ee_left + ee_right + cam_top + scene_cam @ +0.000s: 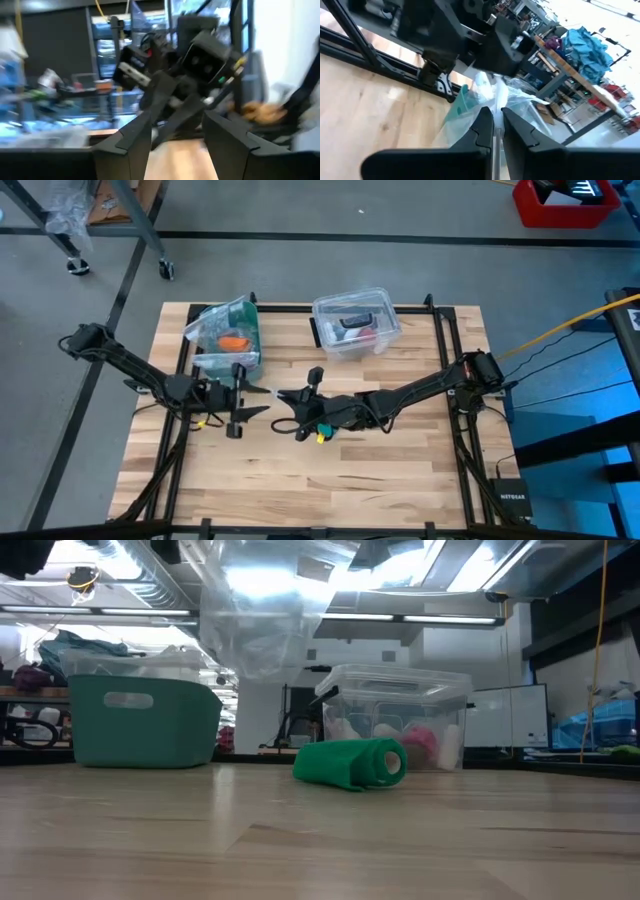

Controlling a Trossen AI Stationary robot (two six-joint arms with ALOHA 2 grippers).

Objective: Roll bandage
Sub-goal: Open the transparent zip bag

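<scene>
The bandage (352, 763), rolled into a green cylinder, lay on the table (300, 840) in front of a clear box (395, 720). The left gripper (177, 137) stood open and empty. The right gripper (497, 127) was nearly closed, holding a clear plastic bag.

The desk (330, 480) is a light wooden butcher-block surface framed by black rails. At its far left stands a teal bin (228, 338) lined with a clear plastic bag (210, 320); an orange item (232, 341) lies inside. At far centre stands a clear plastic box (357, 323) with a closed lid, holding dark and pink contents. Beyond the desk, at far right, a red crate (563, 202) rests on the grey floor. A yellow cable (560, 325) runs along the right side.
</scene>
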